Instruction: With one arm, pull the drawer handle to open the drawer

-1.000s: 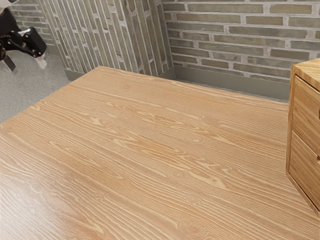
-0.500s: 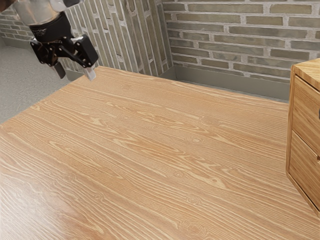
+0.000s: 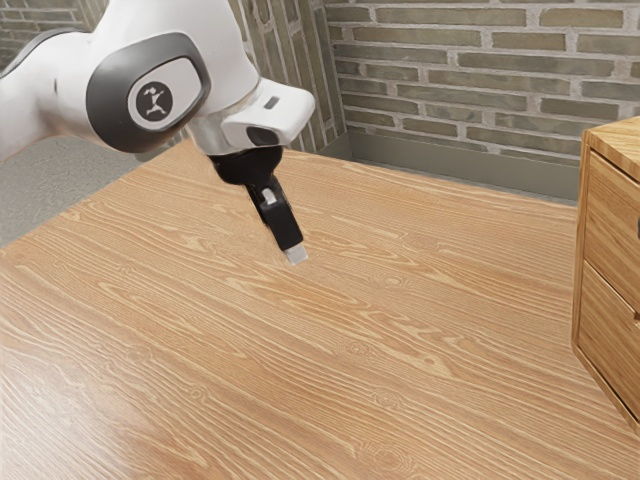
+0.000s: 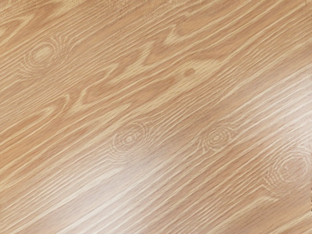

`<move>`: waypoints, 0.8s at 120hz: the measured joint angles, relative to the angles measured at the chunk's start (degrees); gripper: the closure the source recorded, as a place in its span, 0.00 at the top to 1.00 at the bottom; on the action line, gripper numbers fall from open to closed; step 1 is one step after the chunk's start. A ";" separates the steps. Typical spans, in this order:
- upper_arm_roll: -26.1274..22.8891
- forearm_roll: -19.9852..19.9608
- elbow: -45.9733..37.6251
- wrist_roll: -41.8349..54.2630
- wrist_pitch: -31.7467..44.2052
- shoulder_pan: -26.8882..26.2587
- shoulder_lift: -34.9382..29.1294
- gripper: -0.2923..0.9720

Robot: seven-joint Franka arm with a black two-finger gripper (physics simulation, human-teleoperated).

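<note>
- The drawer unit [image 3: 608, 285] stands at the exterior view's right edge, its fronts flush.
- The gripper [image 3: 294, 252] hangs well apart from it, just above the table [image 3: 400, 340]; I cannot tell whether it is spread or pressed together.
- The arm [image 3: 70, 80] bears a round emblem [image 3: 158, 98] with no readable letters.
- A grey brick wall [image 3: 480, 60] stands behind.

- arm [image 3: 150, 90]: white, entering from the exterior view's upper left
- gripper [image 3: 294, 254]: black, tilted, low over table
- table [image 3: 380, 350]: wood-grain
- drawer cabinet [image 3: 610, 270]: wooden, at the exterior view's right edge, well apart from gripper
- brick wall [image 3: 480, 70]: behind
</note>
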 joint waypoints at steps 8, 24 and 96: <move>-2.08 -0.17 -1.69 5.57 3.09 0.31 -1.31 0.75; -3.15 -0.08 -5.55 13.64 2.20 -0.99 -8.09 0.75; -21.61 -0.22 -0.60 44.45 3.87 -2.19 -3.44 0.75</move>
